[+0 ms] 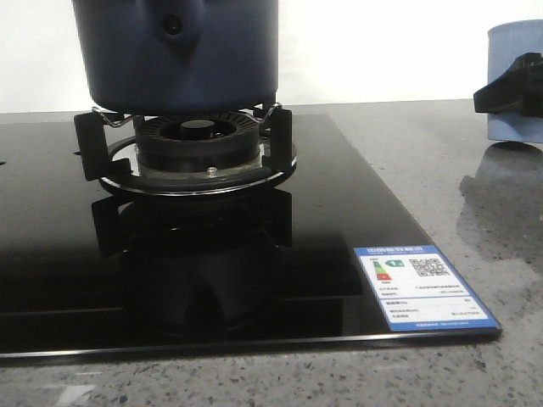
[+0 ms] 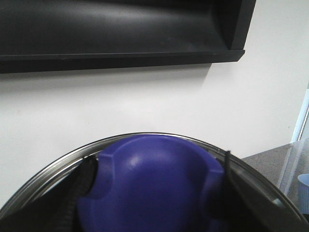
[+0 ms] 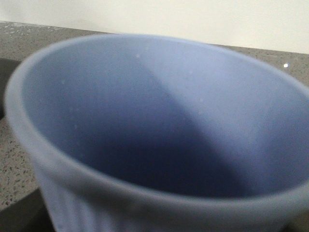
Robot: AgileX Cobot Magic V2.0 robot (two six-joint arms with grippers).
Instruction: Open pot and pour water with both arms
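Pot (image 1: 174,55): dark navy, sat on the burner.
Cup (image 3: 159,135): light blue, looked empty.
Left gripper (image 2: 154,193): jaws clamped the purple lid knob (image 2: 152,183).
Right gripper (image 1: 509,89): jaws touched the cup; opening unclear.

You get bright, even light throughout, with the glossy black hob (image 1: 339,212) mirroring the burner (image 1: 197,140). Up close, the light blue cup (image 3: 159,140) is soft and out of focus, and the purple knob (image 2: 149,188) blurs too.

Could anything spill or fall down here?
Maybe. The pot sits on thin burner prongs, so a sideways tug at the blue lid knob might shift it. The left pincer's fingers sit on either side of that rounded knob; a poor grip could let the lid slip. The right pincer is against the light cup, which could tip if nudged.
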